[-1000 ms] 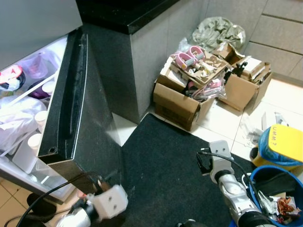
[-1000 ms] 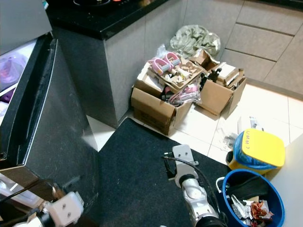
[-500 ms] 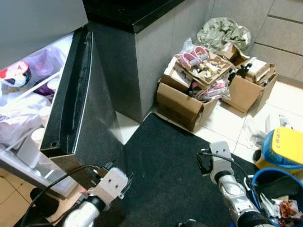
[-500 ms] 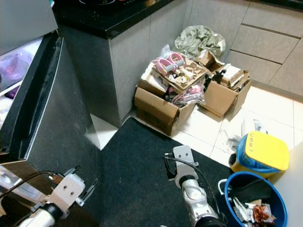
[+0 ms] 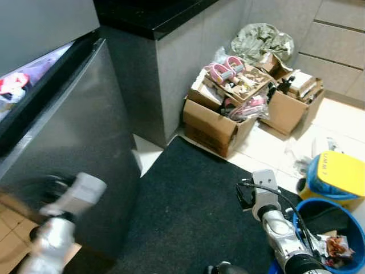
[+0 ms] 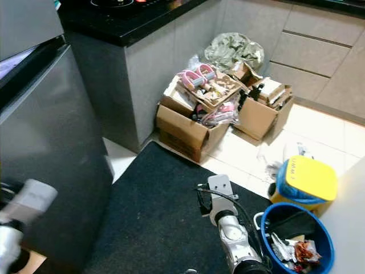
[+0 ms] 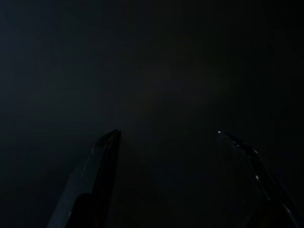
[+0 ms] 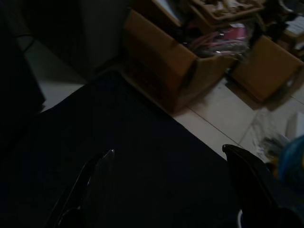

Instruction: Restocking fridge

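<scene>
Fridge door [image 5: 68, 142] nearly shut, narrow gap at top w/ food visible. Left tool [image 7: 166, 142], fingers apart, against door front, prob pushing it closed. Right tool [image 8: 166, 156], fingers apart, idle over black mat [image 5: 194, 211] beside fridge.

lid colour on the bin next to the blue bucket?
Yellow, on the squarish yellow bin's flat plastic lid; clearest in the right eye view.

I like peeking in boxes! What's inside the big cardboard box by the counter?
The cardboard box holds pink sandals on a tray of small things. Pink things in clear plastic show underneath.
</scene>
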